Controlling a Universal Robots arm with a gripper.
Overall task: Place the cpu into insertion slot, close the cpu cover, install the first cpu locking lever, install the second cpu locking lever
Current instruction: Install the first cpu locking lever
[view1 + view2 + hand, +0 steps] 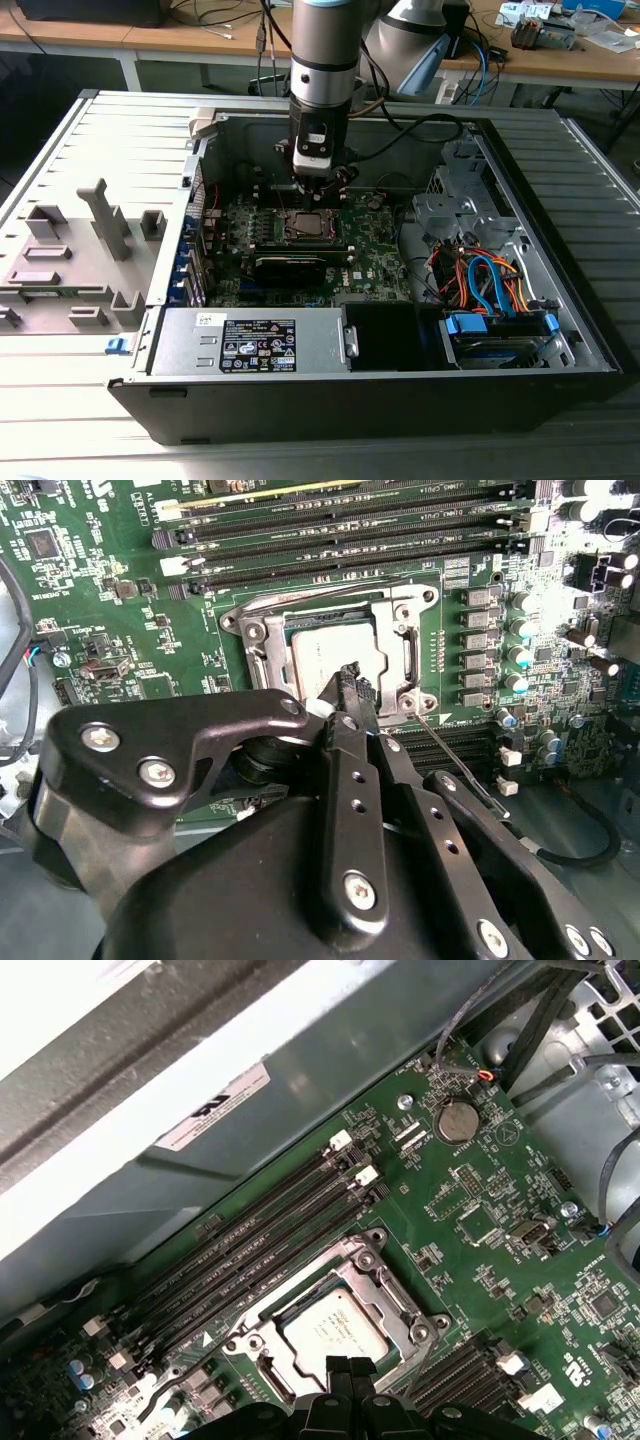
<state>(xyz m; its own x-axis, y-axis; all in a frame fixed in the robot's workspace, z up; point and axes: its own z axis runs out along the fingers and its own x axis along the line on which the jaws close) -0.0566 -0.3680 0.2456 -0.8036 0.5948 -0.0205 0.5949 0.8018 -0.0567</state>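
The gripper [350, 685] hung low inside the open computer case [560, 330], its black fingertips [336, 1366] pressed together with nothing seen between them, right at the edge of the insertion slot [284, 228] on the green circuit board [100, 610]. The cpu [325, 650] lay flat in that slot with its silvery top facing up, and the cpu cover [392, 1292] lay down around it as a metal frame in both wrist views. One thin metal lever [460, 760] angled out from the socket's corner, beside the fingers.
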